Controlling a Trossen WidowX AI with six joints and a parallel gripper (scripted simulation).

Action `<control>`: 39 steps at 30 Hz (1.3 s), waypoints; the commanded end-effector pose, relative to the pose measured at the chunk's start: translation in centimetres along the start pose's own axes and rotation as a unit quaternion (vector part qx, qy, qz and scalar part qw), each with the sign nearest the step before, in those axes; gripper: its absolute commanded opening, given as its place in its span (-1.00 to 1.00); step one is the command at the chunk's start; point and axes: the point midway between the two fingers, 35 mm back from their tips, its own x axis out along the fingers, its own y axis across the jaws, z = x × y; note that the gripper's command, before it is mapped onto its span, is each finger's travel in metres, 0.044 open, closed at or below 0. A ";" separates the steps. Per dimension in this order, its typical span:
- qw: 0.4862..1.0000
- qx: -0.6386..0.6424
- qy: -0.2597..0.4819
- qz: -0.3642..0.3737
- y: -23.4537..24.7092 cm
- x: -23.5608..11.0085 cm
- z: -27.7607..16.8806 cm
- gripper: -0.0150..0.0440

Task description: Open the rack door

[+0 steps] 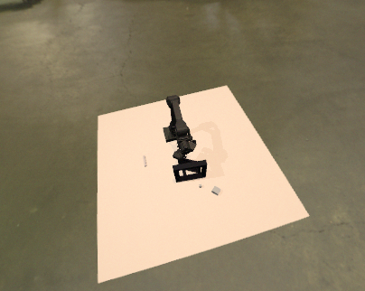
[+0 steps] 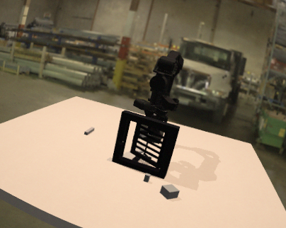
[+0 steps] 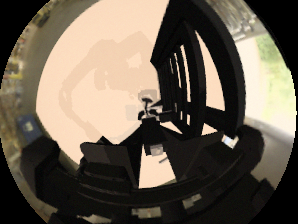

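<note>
Grips blk handle (image 3: 149,123) w/ narrowed gripper (image 1: 182,159) (image 2: 155,136) (image 3: 150,128), slatted door (image 2: 134,139) (image 3: 198,75) standing ajar on arm's side of blk rect. frame (image 1: 190,165) (image 2: 151,118) (image 3: 236,75). Shows smooth, matte peach table (image 1: 134,217) (image 2: 80,170) (image 3: 110,30) w/ boxy gray block (image 1: 216,191) (image 2: 169,191) and tiny block (image 1: 200,186) (image 2: 146,178) near frame, plus slim bar (image 1: 145,161) (image 2: 89,131) well apart.

Exterior: tool tips blocked by door frame (image 1: 190,164) (image 2: 151,119) (image 3: 236,65). Arm base hidden there too. Bench (image 1: 125,226) (image 2: 62,170) (image 3: 75,60) cut off at left and bottom borders, two corners lost. Wrist: handle outline can't be separated from dark tool (image 3: 150,128). Top: small block (image 1: 200,186) (image 2: 146,178) too tiny to be shaped. Truck (image 2: 204,67) blurred.
</note>
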 end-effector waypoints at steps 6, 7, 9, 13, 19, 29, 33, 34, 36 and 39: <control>0.997 0.080 -0.004 -0.001 1.8 0.1 0.5 -0.45; 0.996 0.088 -0.004 -0.001 2.0 0.1 0.6 -0.45; 0.995 0.102 -0.004 0.000 2.4 0.1 0.8 -0.45; 0.992 0.130 -0.004 0.000 3.1 0.1 1.1 -0.45; 0.986 0.168 -0.004 0.001 4.1 0.1 1.6 -0.45; 0.973 0.233 -0.004 0.002 5.7 0.1 2.6 -0.45; 0.966 0.258 -0.004 0.002 6.3 0.0 3.1 -0.45; 0.964 0.264 -0.004 0.002 6.4 0.0 3.2 -0.45; 0.961 0.277 -0.004 0.003 6.7 0.0 3.4 -0.45; 0.955 0.296 -0.005 0.003 7.1 0.0 3.8 -0.45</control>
